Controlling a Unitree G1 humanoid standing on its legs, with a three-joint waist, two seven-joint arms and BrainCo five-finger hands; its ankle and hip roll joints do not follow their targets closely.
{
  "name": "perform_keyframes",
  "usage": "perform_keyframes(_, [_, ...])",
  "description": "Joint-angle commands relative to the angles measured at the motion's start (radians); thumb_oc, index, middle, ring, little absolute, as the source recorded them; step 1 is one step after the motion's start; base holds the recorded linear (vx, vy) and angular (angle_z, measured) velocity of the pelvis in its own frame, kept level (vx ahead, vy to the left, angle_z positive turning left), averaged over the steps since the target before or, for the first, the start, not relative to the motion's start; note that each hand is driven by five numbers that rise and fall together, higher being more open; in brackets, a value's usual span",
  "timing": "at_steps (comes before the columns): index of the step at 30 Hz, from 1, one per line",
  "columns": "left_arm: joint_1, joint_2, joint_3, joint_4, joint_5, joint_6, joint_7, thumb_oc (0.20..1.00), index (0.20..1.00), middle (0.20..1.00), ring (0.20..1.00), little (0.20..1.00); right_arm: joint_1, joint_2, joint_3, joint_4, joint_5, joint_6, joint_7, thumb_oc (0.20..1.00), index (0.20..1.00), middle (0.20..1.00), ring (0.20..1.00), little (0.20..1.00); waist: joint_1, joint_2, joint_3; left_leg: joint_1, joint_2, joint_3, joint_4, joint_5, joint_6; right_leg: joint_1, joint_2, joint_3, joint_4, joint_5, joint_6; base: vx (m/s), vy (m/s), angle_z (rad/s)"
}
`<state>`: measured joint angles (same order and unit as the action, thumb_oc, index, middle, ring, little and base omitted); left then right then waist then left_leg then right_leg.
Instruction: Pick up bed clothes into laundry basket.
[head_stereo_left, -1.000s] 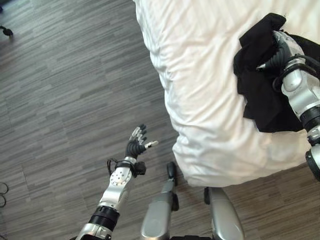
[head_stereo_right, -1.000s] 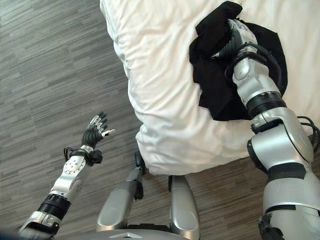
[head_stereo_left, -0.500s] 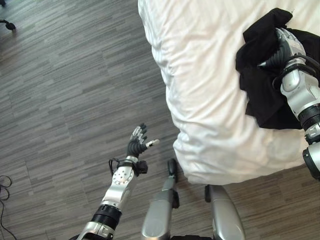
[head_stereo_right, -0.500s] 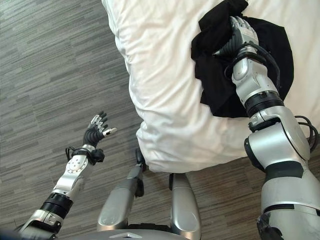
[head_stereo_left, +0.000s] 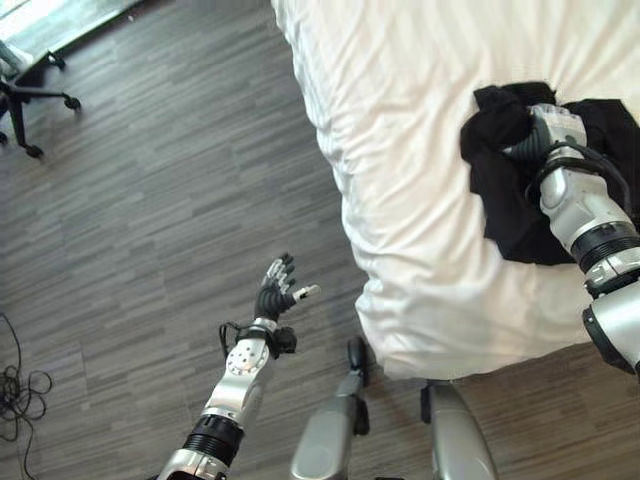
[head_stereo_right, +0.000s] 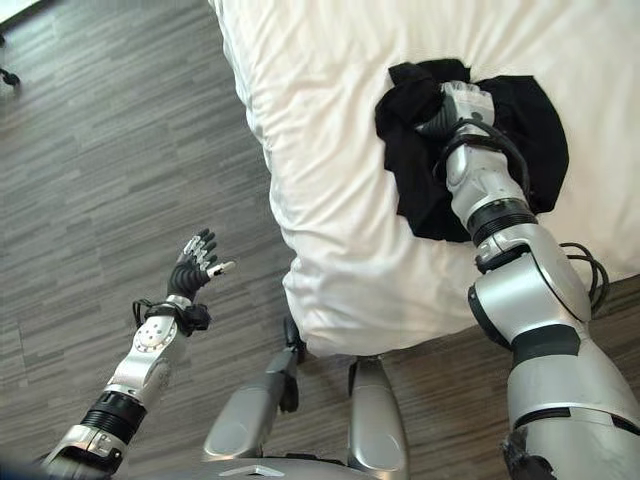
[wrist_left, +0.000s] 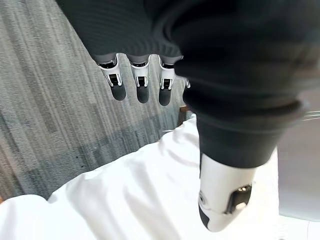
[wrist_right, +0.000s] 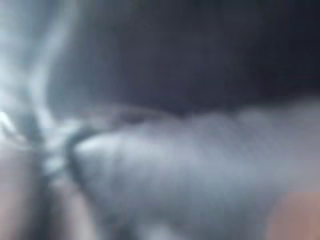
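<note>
Both arms outstretched, right hand (head_stereo_right: 462, 103) on black garment (head_stereo_right: 420, 190)

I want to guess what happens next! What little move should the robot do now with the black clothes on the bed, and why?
Probably lift the right hand up a little. It sits on the bunched black garment lying on the white bed, its fingers hidden in the cloth, so a small lift would show whether it has hold. The left hand hangs open over the floor.
</note>
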<state>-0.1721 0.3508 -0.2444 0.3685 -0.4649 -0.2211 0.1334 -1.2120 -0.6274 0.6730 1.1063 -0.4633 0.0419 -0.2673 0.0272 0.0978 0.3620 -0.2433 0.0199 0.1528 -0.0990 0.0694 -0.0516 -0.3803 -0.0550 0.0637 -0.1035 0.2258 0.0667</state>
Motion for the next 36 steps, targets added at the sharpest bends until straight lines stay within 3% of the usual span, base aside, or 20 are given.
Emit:
perform_keyframes(1, [-0.051,0.026,-0.001,-0.020,0.013,-0.055,0.013,1.000,1.000,1.000,1.000,1.000,0.075,0.049,0.061,0.035,0.003,-0.016,0.061,0.200,0.200,0.200,0.200,0.200,0.017,-0.043,0.087,-0.022,-0.011,-0.008,0.012,-0.007,-0.059,-0.006,-0.060,0.107,0.029,-0.061,0.074,0.00,0.000,0.00])
perform_keyframes(4, [-0.053,0.031,0.016,-0.016,0.020,-0.061,0.021,1.000,1.000,1.000,1.000,1.000,0.052,-0.019,-0.011,-0.092,0.109,-0.038,0.010,0.200,0.200,0.200,0.200,0.200,0.002,-0.059,0.085,-0.020,-0.008,-0.008,0.012,-0.007,-0.059,-0.007,-0.058,0.109,0.030,-0.060,0.075,-0.02,0.004,0.01])
perform_keyframes(11, [-0.055,0.044,0.023,-0.008,0.014,-0.069,0.018,1.000,1.000,1.000,1.000,1.000,-0.001,-0.106,-0.086,-0.164,0.239,-0.061,-0.030,0.200,0.200,0.200,0.200,0.200,-0.004,-0.076,0.075,-0.011,-0.005,-0.010,0.012,-0.008,-0.058,0.000,-0.057,0.109,0.032,-0.062,0.076,0.00,0.000,0.00])
perform_keyframes(14, [-0.041,0.054,0.041,-0.015,0.018,-0.067,0.008,1.000,1.000,1.000,1.000,1.000,-0.032,-0.216,-0.130,-0.272,0.292,-0.069,-0.057,0.200,0.200,0.200,0.200,0.200,-0.013,-0.093,0.066,-0.003,-0.002,-0.010,0.012,-0.009,-0.058,0.005,-0.055,0.110,0.037,-0.065,0.074,-0.01,0.001,0.01])
perform_keyframes(17, [-0.031,0.057,0.047,-0.024,0.017,-0.066,0.000,1.000,1.000,1.000,1.000,1.000,-0.041,-0.261,-0.171,-0.307,0.353,-0.088,-0.075,0.200,0.200,0.200,0.200,0.200,-0.016,-0.099,0.058,0.003,-0.002,-0.011,0.012,-0.010,-0.057,0.009,-0.054,0.108,0.040,-0.068,0.074,0.00,0.000,0.00])
perform_keyframes(18, [-0.025,0.057,0.048,-0.015,0.011,-0.067,-0.005,1.000,1.000,1.000,1.000,1.000,-0.040,-0.269,-0.281,-0.327,0.584,-0.155,-0.097,0.200,0.200,0.200,0.200,0.200,-0.023,-0.106,0.050,0.016,0.000,-0.012,0.012,-0.016,-0.056,0.018,-0.052,0.107,0.044,-0.075,0.074,0.00,0.000,0.00])
perform_keyframes(19, [-0.026,0.059,0.047,-0.015,0.011,-0.067,-0.005,1.000,1.000,1.000,1.000,1.000,-0.038,-0.271,-0.284,-0.327,0.586,-0.156,-0.096,0.200,0.200,0.200,0.200,0.200,-0.021,-0.109,0.050,0.013,-0.001,-0.012,0.012,-0.012,-0.056,0.015,-0.053,0.107,0.044,-0.071,0.073,0.00,0.000,0.00])
perform_keyframes(20, [-0.025,0.061,0.044,-0.012,0.001,-0.064,-0.010,1.000,1.000,1.000,1.000,1.000,-0.051,-0.289,-0.337,-0.339,0.751,-0.208,-0.084,0.200,0.200,0.200,0.200,0.200,-0.028,-0.120,0.041,0.020,0.001,-0.010,0.012,-0.013,-0.055,0.019,-0.051,0.108,0.045,-0.072,0.073,0.00,0.000,0.00])
perform_keyframes(24, [-0.004,0.066,0.053,0.008,0.005,-0.045,-0.017,1.000,1.000,1.000,1.000,1.000,-0.034,-0.340,-0.447,-0.380,1.120,-0.328,-0.051,0.200,0.200,0.200,0.200,0.200,-0.045,-0.148,0.013,0.040,0.006,-0.001,0.012,-0.021,-0.053,0.032,-0.048,0.110,0.047,-0.077,0.073,0.00,0.000,0.00])
perform_keyframes(33, [0.060,0.069,0.074,-0.016,0.019,-0.015,-0.043,1.000,1.000,1.000,1.000,1.000,0.049,-0.581,-0.552,-0.550,1.510,-0.445,0.086,0.200,0.200,0.200,0.200,0.200,-0.102,-0.195,-0.058,0.093,0.009,0.017,0.012,-0.046,-0.047,0.072,-0.042,0.115,0.049,-0.093,0.076,0.05,0.026,-0.02])
perform_keyframes(36, [0.090,0.041,0.083,-0.030,0.025,-0.004,-0.050,1.000,1.000,1.000,1.000,1.000,0.206,-0.648,-0.724,-0.611,1.691,-0.525,0.137,0.200,0.200,0.200,0.200,0.200,-0.161,-0.196,-0.108,0.123,0.008,0.031,0.012,-0.063,-0.040,0.097,-0.037,0.125,0.050,-0.102,0.083,0.09,0.041,-0.24])
